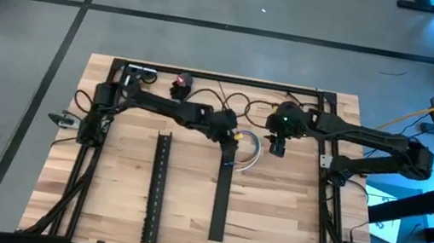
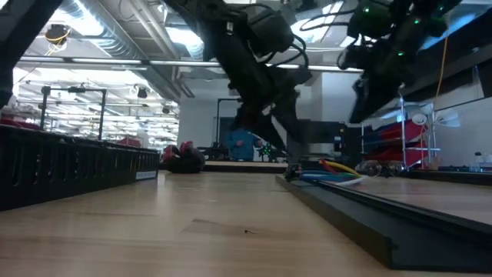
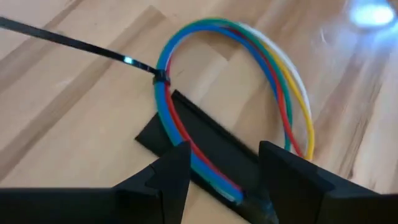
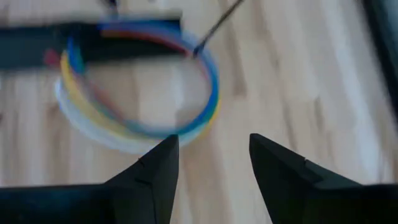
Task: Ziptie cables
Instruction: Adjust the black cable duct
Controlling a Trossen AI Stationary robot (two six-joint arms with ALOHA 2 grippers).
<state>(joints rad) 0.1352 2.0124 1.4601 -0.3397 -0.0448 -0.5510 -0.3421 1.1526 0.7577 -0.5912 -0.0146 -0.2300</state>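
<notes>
The cables are a bundle of blue, red, green, yellow and white wires curled into a loop. Part of the loop rests on the far end of the flat black cover. A thin dark ziptie circles the bundle at one spot, and its long tail sticks out over the table. My left gripper is open and low, with a finger on either side of the bundle where it crosses the cover. My right gripper is open and hovers above the loop, raised in the low view.
The flat black cover runs from the loop toward the near edge. The long slotted channel lies parallel to its left. Thin dark loops and a red-and-black object sit by the far edge. Bare wood lies right of the cover.
</notes>
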